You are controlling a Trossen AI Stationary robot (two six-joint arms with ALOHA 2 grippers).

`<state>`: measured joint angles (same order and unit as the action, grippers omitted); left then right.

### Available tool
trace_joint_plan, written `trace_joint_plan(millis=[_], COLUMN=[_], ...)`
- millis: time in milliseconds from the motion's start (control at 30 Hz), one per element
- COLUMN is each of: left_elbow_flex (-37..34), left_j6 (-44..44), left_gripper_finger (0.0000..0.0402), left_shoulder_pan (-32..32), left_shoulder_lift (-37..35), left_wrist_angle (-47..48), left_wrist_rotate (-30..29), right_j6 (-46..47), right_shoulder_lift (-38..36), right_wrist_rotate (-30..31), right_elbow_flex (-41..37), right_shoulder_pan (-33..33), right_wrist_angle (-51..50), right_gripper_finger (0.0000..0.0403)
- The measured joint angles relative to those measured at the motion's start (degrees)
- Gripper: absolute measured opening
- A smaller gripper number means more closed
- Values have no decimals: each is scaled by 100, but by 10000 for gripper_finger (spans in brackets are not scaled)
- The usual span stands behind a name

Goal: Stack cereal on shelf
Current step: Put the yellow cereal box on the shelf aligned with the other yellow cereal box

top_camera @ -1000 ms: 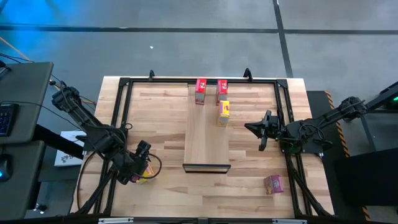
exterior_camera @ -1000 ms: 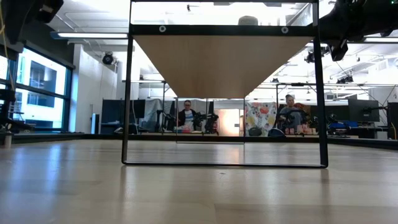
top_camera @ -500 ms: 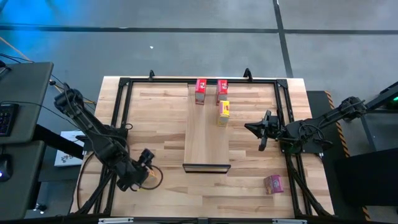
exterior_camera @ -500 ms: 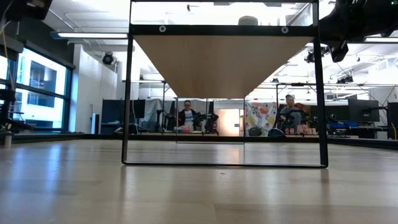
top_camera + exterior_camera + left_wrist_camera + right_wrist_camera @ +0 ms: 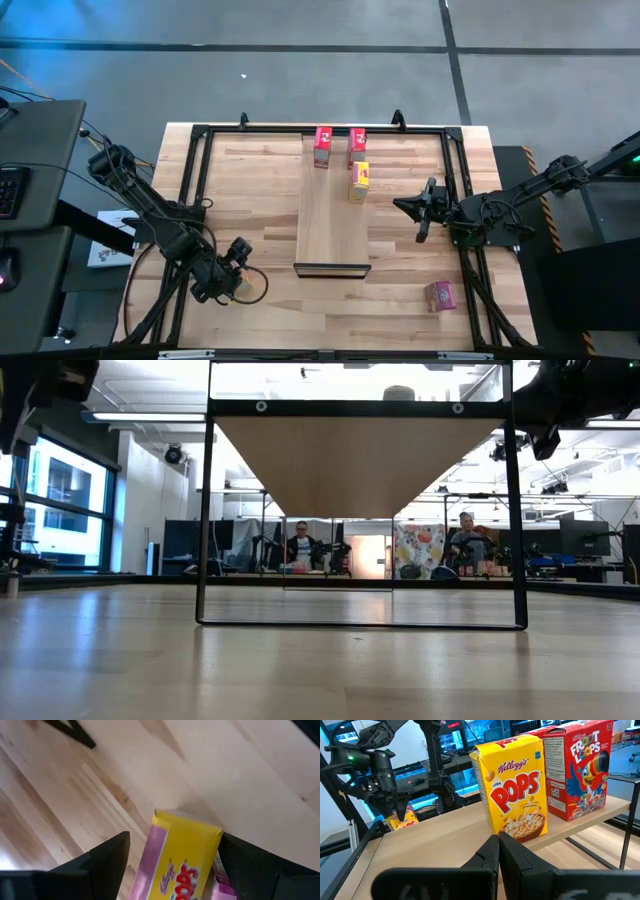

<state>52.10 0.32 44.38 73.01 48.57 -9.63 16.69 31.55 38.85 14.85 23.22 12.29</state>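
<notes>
The shelf [image 5: 330, 215] is a light plank with a dark bar at its near end. Two red cereal boxes [image 5: 322, 145] [image 5: 357, 143] and a yellow one [image 5: 359, 180] stand upright at its far end; the right wrist view shows the yellow box [image 5: 512, 790] and one red box [image 5: 575, 770]. A magenta box [image 5: 438, 295] lies on the table near right. My left gripper [image 5: 236, 277] is open at the near left, over a second yellow box [image 5: 182, 857] that lies between its fingers. My right gripper [image 5: 400, 205] is shut and hovers right of the shelf. My left gripper comes at the yellow box from above, one finger [image 5: 107, 862] on each long side of it. The box lies on the table. Whether the fingers touch its sides [image 5: 145, 860], I cannot tell.
A black frame [image 5: 200, 180] runs around the tabletop, and the shelf's dark legs [image 5: 205, 510] stand at mid table. A pink edge [image 5: 220, 880] shows beside the yellow box at the left gripper. People sit in the room behind. Bare wood lies between the shelf and both arms.
My left gripper has moved a little toward the near edge, and has come down over the yellow box, which it now hides in the high view. The right arm and the boxes on the shelf have kept still.
</notes>
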Motion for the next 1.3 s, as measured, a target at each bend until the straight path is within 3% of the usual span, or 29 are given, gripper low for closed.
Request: trace_joint_plan(millis=[600, 1033, 1300], left_elbow_flex=[0, 0, 0], left_j6=[-4, -1278, -2077], left_gripper_finger=[289, 289, 289], left_shoulder_pan=[-393, -799, -806], left_shoulder_lift=[0, 0, 0], left_wrist_angle=[136, 136, 136], left_wrist_rotate=[-7, 466, 463], right_j6=[-2, 0, 0], right_shoulder_lift=[0, 0, 0], right_wrist_rotate=[1, 0, 0], right_elbow_flex=[0, 0, 0], right_shoulder_pan=[0, 0, 0], right_wrist_angle=[-2, -3, -4], right_gripper_finger=[0, 0, 0])
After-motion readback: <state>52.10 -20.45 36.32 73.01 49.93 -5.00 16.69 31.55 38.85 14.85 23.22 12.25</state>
